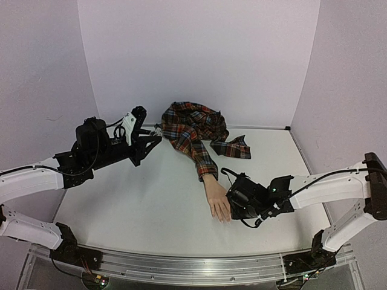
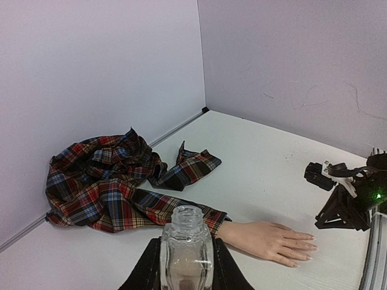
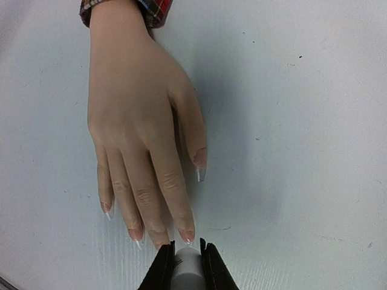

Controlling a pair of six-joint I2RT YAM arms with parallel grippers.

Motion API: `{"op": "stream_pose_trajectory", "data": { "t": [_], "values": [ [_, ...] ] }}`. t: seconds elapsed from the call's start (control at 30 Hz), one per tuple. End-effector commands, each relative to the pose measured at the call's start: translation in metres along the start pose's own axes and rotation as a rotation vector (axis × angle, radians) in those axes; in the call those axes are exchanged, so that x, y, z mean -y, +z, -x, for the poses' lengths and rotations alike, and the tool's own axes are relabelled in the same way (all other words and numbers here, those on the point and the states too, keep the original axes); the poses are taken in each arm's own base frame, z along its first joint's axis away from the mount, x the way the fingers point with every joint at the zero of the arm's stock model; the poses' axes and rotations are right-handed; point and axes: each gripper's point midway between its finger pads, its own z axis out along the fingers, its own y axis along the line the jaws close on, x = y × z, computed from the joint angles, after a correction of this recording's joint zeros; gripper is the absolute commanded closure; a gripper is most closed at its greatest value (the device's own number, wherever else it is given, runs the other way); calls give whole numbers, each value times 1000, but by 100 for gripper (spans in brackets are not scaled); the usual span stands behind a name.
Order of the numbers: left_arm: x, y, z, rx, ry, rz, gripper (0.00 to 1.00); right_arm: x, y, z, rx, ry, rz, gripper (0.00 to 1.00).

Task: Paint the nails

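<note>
Top view first. In the lower centre, a pale mannequin hand (image 1: 216,202), flat on the white table (image 1: 139,199), fingers toward the bottom edge. Wrist inside a red-blue plaid sleeve (image 1: 202,158), running up to a crumpled heap at the upper centre. Just beside the hand, on its right in the frame, the right gripper (image 1: 232,204), hiding part of the fingers; jaws not readable from here. At the upper left of centre, the left gripper (image 1: 154,129), well apart from the hand and near the plaid heap.

Left wrist view. At the bottom centre, jaws pinching a small clear glass bottle (image 2: 186,244), upright, neck open. Behind it the plaid cloth; hand at the lower right; black right arm at the right edge.

Right wrist view. Hand filling the upper left, long pale nails (image 3: 187,236) pointing toward the bottom edge. At the bottom centre, jaws pressed on a white rounded piece (image 3: 187,264), just below the two longest fingertips; touching or apart, cannot tell.
</note>
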Motion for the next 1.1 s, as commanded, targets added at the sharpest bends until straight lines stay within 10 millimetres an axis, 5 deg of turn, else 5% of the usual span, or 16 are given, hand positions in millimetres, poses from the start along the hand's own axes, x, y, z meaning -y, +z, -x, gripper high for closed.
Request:
{"op": "stream_pose_trajectory", "data": {
  "t": [0.0,1.07],
  "values": [
    [-2,-2,18,60,7,1,100,-7,3,8,18,14,4,100],
    [-3,-2,15,53,6,5,100,-2,15,-3,-11,19,-26,100]
  ]
}}
